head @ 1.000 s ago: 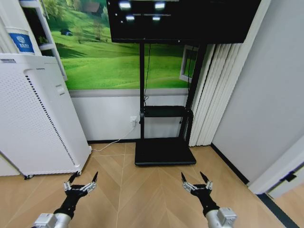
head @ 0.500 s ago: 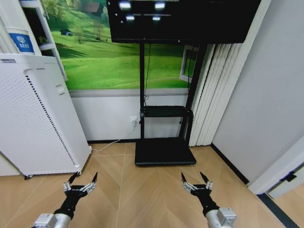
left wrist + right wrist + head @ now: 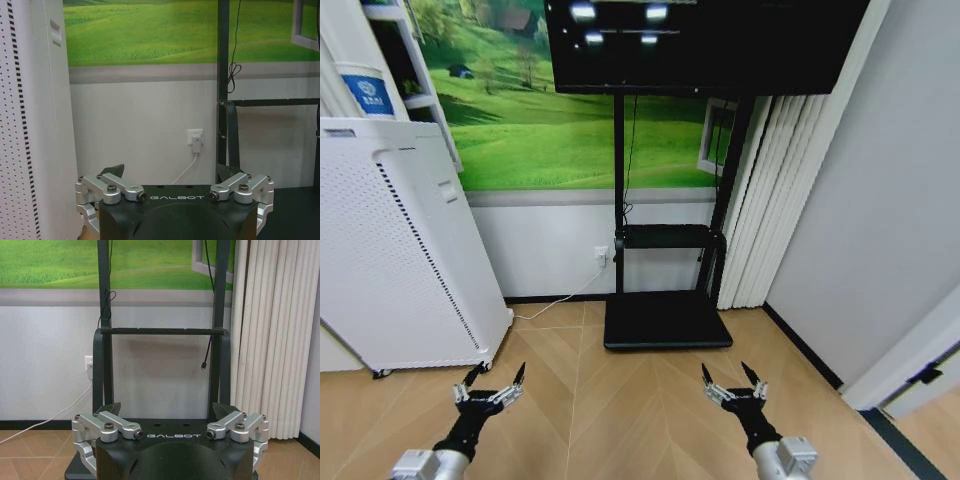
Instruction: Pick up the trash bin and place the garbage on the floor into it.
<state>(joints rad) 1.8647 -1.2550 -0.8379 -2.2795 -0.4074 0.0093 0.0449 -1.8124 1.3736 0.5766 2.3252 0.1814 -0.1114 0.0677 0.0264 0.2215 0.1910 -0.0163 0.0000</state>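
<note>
While parted, both metal jaws

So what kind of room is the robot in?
Probably an office or meeting room: a big dark screen on a black floor stand, a tall white perforated appliance, and a green meadow mural on the wall.

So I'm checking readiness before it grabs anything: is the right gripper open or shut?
Open. In the head view the right gripper holds its two fingertips spread apart over bare floor, with nothing between them.
</note>
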